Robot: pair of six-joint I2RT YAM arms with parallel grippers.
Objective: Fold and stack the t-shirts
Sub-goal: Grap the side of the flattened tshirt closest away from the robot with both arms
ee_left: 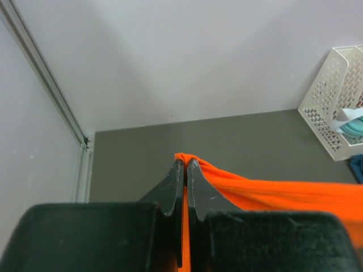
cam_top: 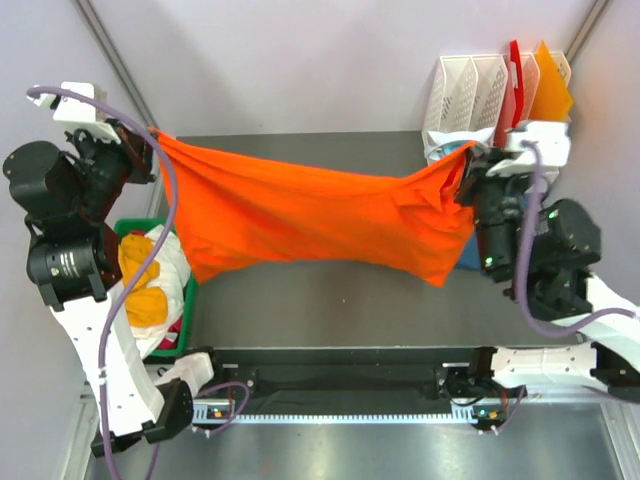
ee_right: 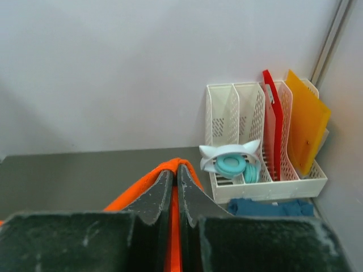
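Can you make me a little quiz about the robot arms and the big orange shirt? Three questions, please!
1. True or false: the orange t-shirt lies neatly folded on the table.
2. Pick one. The left gripper and the right gripper are: A) both open, B) both shut on the shirt, C) both shut on nothing.
3. Fill the gap: the teal and white thing resting in the white rack is a pair of cat-ear ______.

Key:
1. False. It hangs stretched between the two arms.
2. B.
3. Headphones.
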